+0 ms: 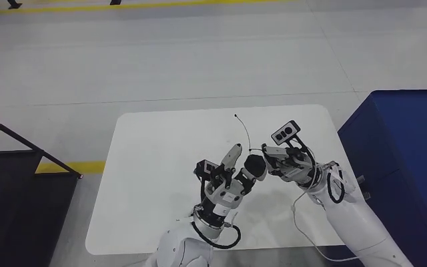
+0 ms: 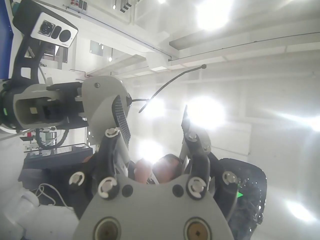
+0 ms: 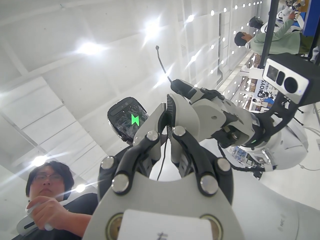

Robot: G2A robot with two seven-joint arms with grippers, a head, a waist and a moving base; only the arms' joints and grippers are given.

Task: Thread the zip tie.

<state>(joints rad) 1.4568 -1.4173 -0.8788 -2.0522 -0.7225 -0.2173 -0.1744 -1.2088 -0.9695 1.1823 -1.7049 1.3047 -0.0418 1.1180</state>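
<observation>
Both tools meet above the middle of the bench [image 1: 153,167]. At left, we see the left tool [image 2: 152,109] spread wide and holding nothing, with one ribbed pad close beside the other arm's finger. Between the two, the zip tie [image 2: 170,81] stands free in the air. Its long axis runs from the grip up and away from the robot in a gentle curve and ends in the small head [image 2: 204,66], well clear of either tool. A short dark end juts out just beside the grip, over the left tool's gap; we cannot tell whether it is the tail tip. At right, the right tool [image 3: 166,111] is pinched closed on the lower strap, a thin length of which passes down between its fingers. We judge the left tool nearer the free length, so the coming move likely turns on bringing its gap across the strap above the grip.
</observation>
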